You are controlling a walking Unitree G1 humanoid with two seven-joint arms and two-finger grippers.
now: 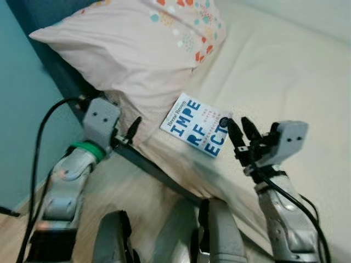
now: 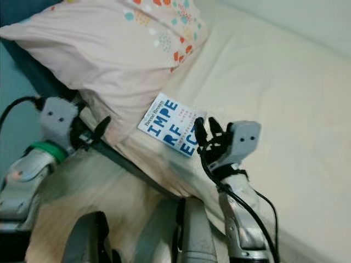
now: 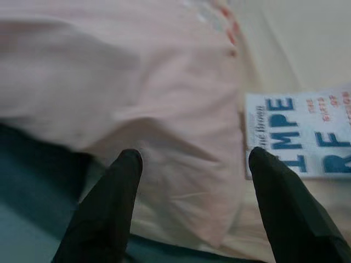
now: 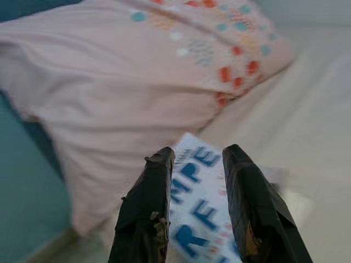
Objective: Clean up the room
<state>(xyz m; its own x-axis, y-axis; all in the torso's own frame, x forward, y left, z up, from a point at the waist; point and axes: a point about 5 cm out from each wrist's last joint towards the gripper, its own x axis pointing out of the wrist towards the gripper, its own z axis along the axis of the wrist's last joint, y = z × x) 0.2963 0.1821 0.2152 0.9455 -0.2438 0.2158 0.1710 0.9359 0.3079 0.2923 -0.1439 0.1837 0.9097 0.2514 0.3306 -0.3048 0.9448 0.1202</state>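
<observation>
Lying flat on bed [image 1: 285, 71], book [image 1: 196, 126] long axis diagonal, right hand [image 1: 243, 133] open above its corner, holding nothing

Bedroom: bed [image 1: 285, 66], pillow [image 1: 126, 49]

Left gripper [image 3: 192, 161] fingers spread wide, pointed at pale pink fabric pillow [image 3: 126, 82]. White paperback book with blue lettering [image 3: 301, 134] lying just beside pillow on cream bedsheet [image 3: 307, 38].

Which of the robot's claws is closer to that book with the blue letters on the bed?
The right claw, open, sits at the book's near corner. The left claw, also open, is off to the book's left, by the pillow.
</observation>
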